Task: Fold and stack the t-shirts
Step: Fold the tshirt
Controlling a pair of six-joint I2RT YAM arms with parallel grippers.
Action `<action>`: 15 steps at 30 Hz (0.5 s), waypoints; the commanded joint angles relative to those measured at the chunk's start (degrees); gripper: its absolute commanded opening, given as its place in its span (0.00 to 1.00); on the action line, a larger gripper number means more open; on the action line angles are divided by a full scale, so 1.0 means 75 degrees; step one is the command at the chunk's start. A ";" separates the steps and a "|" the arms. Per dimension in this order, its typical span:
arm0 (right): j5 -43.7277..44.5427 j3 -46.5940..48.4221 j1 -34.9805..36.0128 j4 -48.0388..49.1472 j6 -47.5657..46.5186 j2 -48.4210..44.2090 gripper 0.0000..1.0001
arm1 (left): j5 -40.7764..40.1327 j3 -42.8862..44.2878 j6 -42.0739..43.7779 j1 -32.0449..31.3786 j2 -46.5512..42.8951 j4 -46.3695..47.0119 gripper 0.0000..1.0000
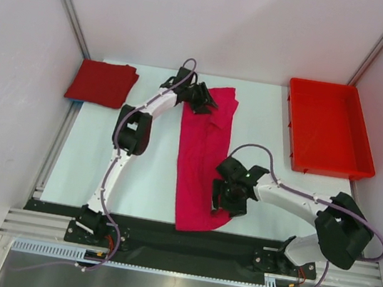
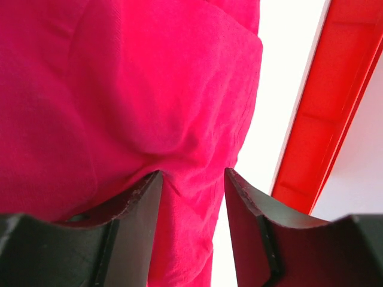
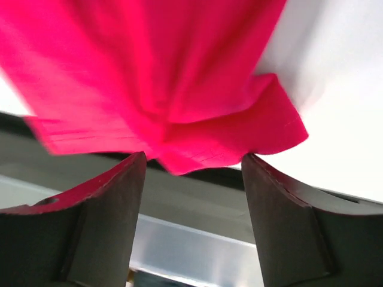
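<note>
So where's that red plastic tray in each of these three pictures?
Top external: the red tray sits at the far right of the table, right of the pink t-shirt.
Left wrist: a slice of its side runs down the right edge.
Right wrist: not in it.
Shared landmark: the pink t-shirt, which is central in the top view and fills a large part of both wrist views.

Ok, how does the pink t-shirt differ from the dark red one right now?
Shape: the pink t-shirt is a long, narrow, rumpled strip; the dark red t-shirt is a compact folded rectangle.
Place: the pink one runs down the middle of the table; the dark red one sits at its far left corner.
Handling: the left gripper and right gripper are at the pink one's ends; neither is near the dark red one.
Both are plain and unprinted.
</note>
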 commanded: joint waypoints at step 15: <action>0.0735 0.4855 -0.3025 -0.0079 -0.3072 0.1279 0.68 | -0.3849 -0.2452 0.3495 -0.0589 -0.4498 -0.2555 0.59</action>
